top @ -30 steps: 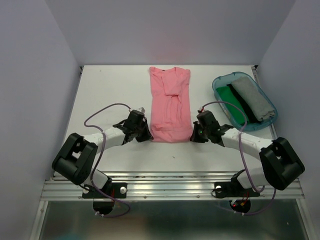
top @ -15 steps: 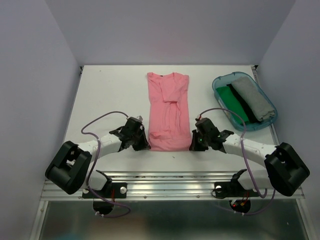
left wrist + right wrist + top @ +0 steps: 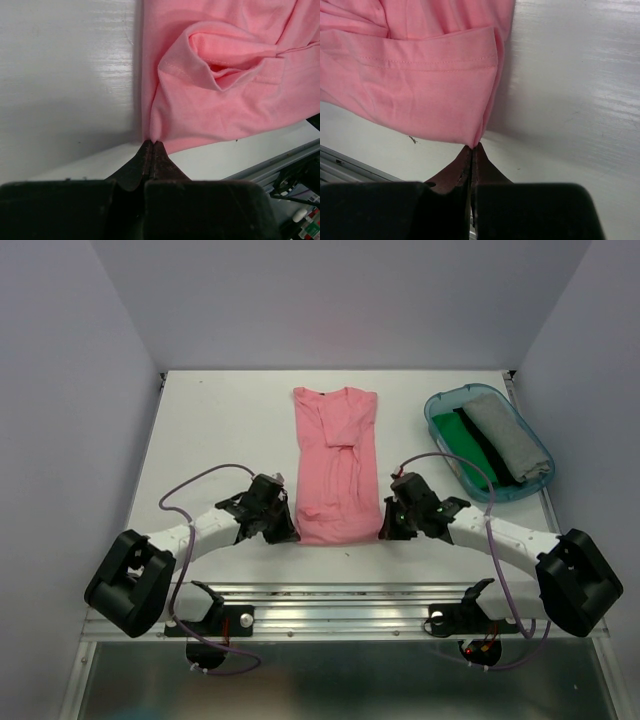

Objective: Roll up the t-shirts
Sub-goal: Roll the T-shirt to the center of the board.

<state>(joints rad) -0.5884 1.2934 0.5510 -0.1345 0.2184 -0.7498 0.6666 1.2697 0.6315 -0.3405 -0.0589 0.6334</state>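
Note:
A salmon-pink t-shirt (image 3: 336, 465) lies folded lengthwise into a narrow strip in the middle of the white table (image 3: 220, 430), neck at the far end. My left gripper (image 3: 289, 527) is shut on its near left corner, and the cloth (image 3: 220, 100) bunches right at the fingertips (image 3: 152, 144). My right gripper (image 3: 383, 528) is shut on the near right corner, pinching the hem (image 3: 420, 85) at its tips (image 3: 473, 147). Green (image 3: 462, 440) and grey (image 3: 505, 435) t-shirts lie folded in the tub.
A translucent teal plastic tub (image 3: 437, 410) stands at the right rear of the table. The metal rail (image 3: 340, 615) carrying both arm bases runs along the near edge. White walls close in the left, back and right sides.
Both grippers have drawn the pink t-shirt's near end toward the table's front edge, and the whole shirt slid a little nearer. Both arms now reach a little less far over the table.

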